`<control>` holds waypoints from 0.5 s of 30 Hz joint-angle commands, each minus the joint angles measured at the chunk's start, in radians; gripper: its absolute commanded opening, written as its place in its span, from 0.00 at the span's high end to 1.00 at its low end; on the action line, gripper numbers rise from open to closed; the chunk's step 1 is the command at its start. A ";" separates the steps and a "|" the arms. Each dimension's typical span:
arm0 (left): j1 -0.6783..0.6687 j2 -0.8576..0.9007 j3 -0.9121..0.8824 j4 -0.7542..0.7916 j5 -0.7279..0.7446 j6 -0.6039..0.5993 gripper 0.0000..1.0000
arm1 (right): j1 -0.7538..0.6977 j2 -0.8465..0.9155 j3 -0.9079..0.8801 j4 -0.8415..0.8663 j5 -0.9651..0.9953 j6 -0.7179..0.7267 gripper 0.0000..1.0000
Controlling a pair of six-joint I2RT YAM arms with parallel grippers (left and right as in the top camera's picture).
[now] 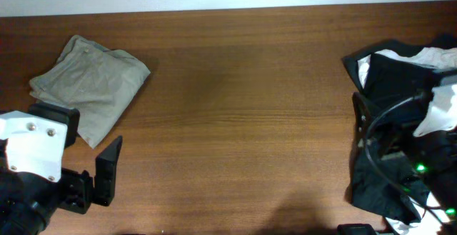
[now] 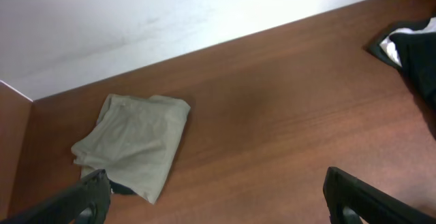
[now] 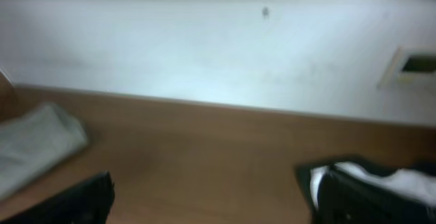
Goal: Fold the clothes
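The khaki-beige shorts lie folded in a compact bundle at the table's far left; they also show in the left wrist view and, blurred, in the right wrist view. A heap of black and white clothes sits at the right edge, its corner visible from both wrists. My left gripper is open and empty, just in front of the shorts' near edge. My right gripper is open and empty; its arm lies over the dark heap.
The brown wooden table runs between the two garments. A white wall borders its far edge. Cables and the right arm's wrist show over the dark clothes at the right.
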 commanded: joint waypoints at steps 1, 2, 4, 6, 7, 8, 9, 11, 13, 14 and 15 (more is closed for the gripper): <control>-0.005 0.003 -0.001 -0.001 0.011 0.012 0.01 | -0.052 -0.196 -0.372 0.133 -0.047 -0.065 0.01; -0.005 0.003 -0.001 -0.001 0.011 0.012 0.01 | -0.061 -0.283 -0.509 0.185 -0.048 -0.063 0.01; -0.005 0.003 -0.001 -0.001 0.011 0.012 0.01 | -0.067 -0.466 -0.770 0.299 -0.073 -0.061 0.01; -0.005 0.003 -0.001 -0.001 0.011 0.012 0.01 | -0.067 -0.634 -0.963 0.359 -0.082 -0.060 0.01; -0.005 0.003 -0.001 -0.001 0.011 0.012 0.01 | -0.067 -0.692 -1.016 0.360 -0.082 -0.053 0.01; -0.005 0.003 -0.001 -0.001 0.011 0.012 0.01 | -0.067 -0.735 -1.063 0.365 -0.082 -0.052 0.01; -0.005 0.003 -0.001 -0.001 0.011 0.012 0.01 | -0.067 -0.764 -1.104 0.381 -0.082 -0.053 0.01; -0.005 0.003 -0.001 -0.001 0.011 0.012 0.01 | -0.067 -0.795 -1.208 0.468 -0.082 -0.053 0.01; -0.005 0.003 -0.001 -0.001 0.011 0.012 0.01 | -0.065 -0.795 -1.286 0.566 -0.099 -0.053 0.01; -0.005 0.003 -0.001 -0.001 0.011 0.012 0.01 | -0.065 -0.795 -1.332 0.614 -0.101 -0.053 0.01; -0.005 0.003 -0.001 -0.001 0.011 0.012 0.01 | -0.065 -0.795 -1.352 0.681 -0.109 -0.053 0.01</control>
